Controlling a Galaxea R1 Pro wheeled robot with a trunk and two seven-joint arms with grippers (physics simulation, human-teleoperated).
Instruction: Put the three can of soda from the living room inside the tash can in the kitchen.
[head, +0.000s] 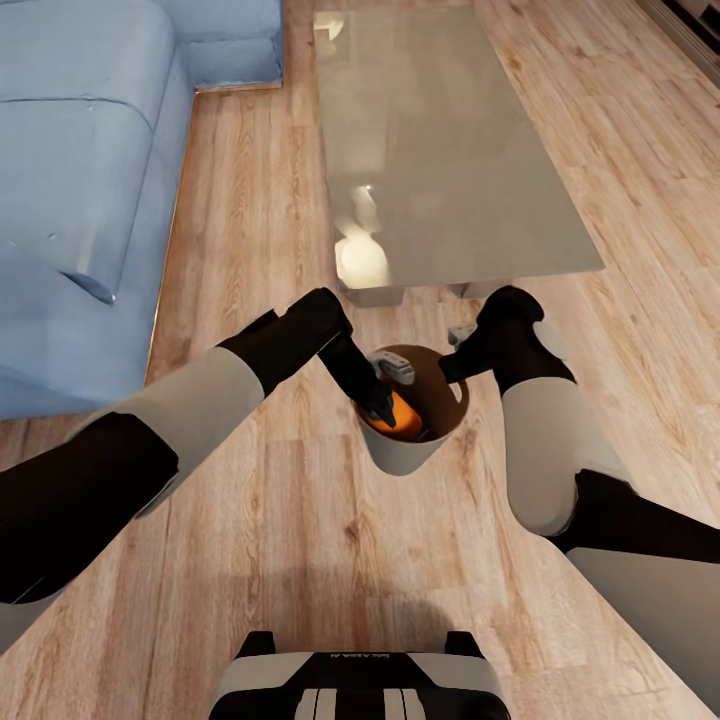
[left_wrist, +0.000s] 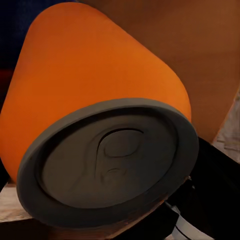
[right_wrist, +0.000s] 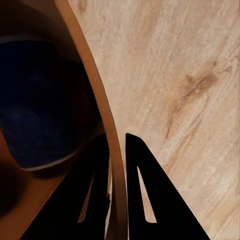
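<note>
Orange can (left_wrist: 95, 85) pinched in our left gripper (head: 385, 405) sits inside the bin (head: 405, 455), a blue can (right_wrist: 42, 105) below, right gripper (right_wrist: 116, 190) clamping its rim; kitchen trip remains.

The head camera looks steeply down from above the robot's trunk, facing forward over both arms. In its frame the tash can (head: 400, 455) sits at centre, the coffee table (head: 450, 150) at 12 o'clock and the sofa (head: 80, 180) at 10 o'clock. The left wrist camera looks into the bucket, very near an orange can (left_wrist: 100, 90). The right wrist camera looks along its fingers (right_wrist: 155, 200) at the bucket wall (right_wrist: 95, 95), very near. All three views share the bucket's interior.
</note>
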